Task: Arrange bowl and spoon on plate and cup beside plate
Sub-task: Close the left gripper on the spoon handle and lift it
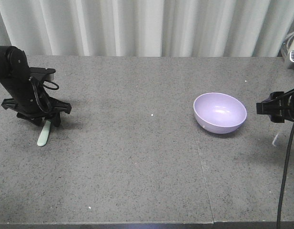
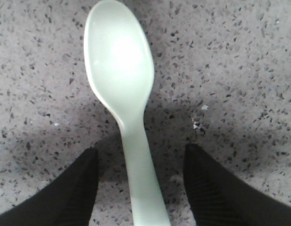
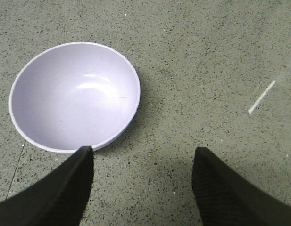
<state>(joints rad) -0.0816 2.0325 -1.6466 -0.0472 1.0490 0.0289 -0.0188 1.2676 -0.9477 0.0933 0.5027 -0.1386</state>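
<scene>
Closing on the spoon [image 2: 120,70] is the step we judge to be in hand. Our left gripper [image 2: 140,155] hangs low over it with its jaws apart. Its dark fingers [image 2: 65,197] stand one on each side of the handle, and neither touches it. The spoon lies flat on the grey speckled worktop [image 1: 137,157], hollow facing up, well apart from the bowl [image 1: 219,112], out at our left arm's end.

The handle sits about midway between the fingers, so we see no need to shift sideways. The plastic is thin, smooth and flat on the surface. We would therefore lower until the tips almost meet the worktop, then close slowly and evenly. A quick squeeze could flick the handle out or roll the spoon onto its edge. Gripping near the neck, as we are lined up now, would leave the scoop free for setting down later.

Our right gripper [image 3: 141,157] is also spread wide and holds nothing. It hovers just beside the bowl, whose rim lies close to one fingertip but not between the two. The bowl stands upright and empty. Neither plate nor cup shows in any view, so we judge the arrangement barely begun.
</scene>
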